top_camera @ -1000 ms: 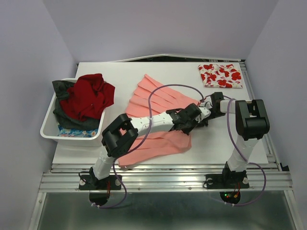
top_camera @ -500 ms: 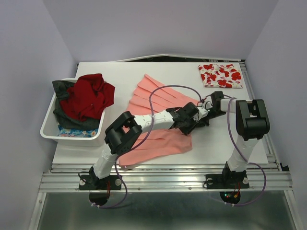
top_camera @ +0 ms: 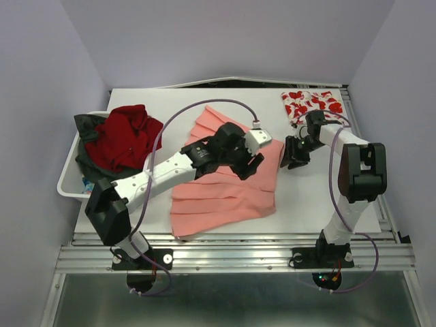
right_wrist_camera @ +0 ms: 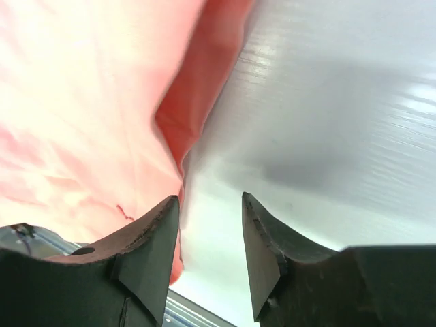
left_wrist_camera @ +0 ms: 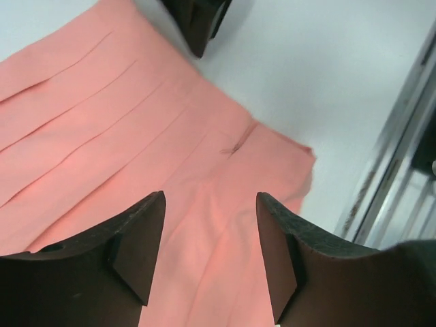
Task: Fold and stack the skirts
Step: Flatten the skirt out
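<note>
Top view: two skirts. The salmon-pink pleated skirt (top_camera: 225, 194) lies flat mid-table, and the floral skirt (top_camera: 313, 103) is folded at the far right corner. One basket (top_camera: 67, 174), left.
Left wrist: left gripper (left_wrist_camera: 210, 204) spread, empty, over pink cloth.
Right wrist: right gripper (right_wrist_camera: 210, 204) spread, empty, beside the pink edge.
A second ago the grippers were together at the pink skirt's right corner; now they are apart.

Tabletop (top_camera: 320, 197) from above.
Pleated skirt (top_camera: 225, 194) centre; folded skirt (top_camera: 320, 102) far right corner; basket (top_camera: 67, 174) of clothes (top_camera: 126, 136) left edge.
</note>
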Robot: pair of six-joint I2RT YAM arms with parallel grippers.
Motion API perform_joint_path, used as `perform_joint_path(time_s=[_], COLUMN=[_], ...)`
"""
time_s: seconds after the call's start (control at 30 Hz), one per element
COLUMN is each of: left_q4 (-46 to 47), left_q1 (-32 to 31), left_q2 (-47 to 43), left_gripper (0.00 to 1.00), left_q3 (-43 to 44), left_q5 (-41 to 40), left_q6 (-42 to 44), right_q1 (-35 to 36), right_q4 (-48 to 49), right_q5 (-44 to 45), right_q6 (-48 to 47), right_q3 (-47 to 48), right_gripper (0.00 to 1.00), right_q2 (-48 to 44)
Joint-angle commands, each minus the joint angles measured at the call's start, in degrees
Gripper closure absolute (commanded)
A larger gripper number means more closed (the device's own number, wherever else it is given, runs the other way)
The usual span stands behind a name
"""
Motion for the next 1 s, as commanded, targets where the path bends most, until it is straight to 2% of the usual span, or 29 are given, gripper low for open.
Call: perform_joint_path(time_s=[0.0, 0.13, 0.3, 0.57, 0.73, 0.9, 0.97], left_q4=[-4.59, -7.58, -8.64, -7.76, -9.16, -16.63, -19.87], left_q1=[7.24, 9.89, 9.20, 0.94, -4.08, -4.87, -5.66], left_q2=[-1.73, -2.52, -3.31, 0.99, 4.33, 7.58, 8.38], left_gripper=[0.34, 0.39, 0.44, 0.47, 0.49, 0.52, 0.52], left_q3=[-5.35, -9.65, -17.13, -25.31, -24.00, -16.18, -11.88], left_q5=[3.78, 6.68, 7.48, 2.30, 1.68, 8.61, 14.58], left_q6=[7.33, 13.12, 21.75, 29.40, 30.81, 32.39, 32.48], right_q1=[-0.53, -0.53, 1.40, 2.63, 3.16, 4.21, 4.74], right_q4=[-4.99, -4.64, -3.32, -3.41, -5.77, -8.85, -10.08], right_q5=[3.34, -0.52, -2.03, 3.24, 5.53, 7.11, 7.20], right_q6=[-6.36, -5.22, -1.81, -2.06, -8.29, -13.13, -14.44], right_q3=[4.90, 9.11, 15.35, 27.74, 35.65, 44.18, 48.21], right_gripper=[0.52, 0.52, 0.58, 0.69, 0.72, 0.71, 0.64], right_q2=[-6.04, -5.18, 0.53, 17.05, 22.86, 22.61, 22.52])
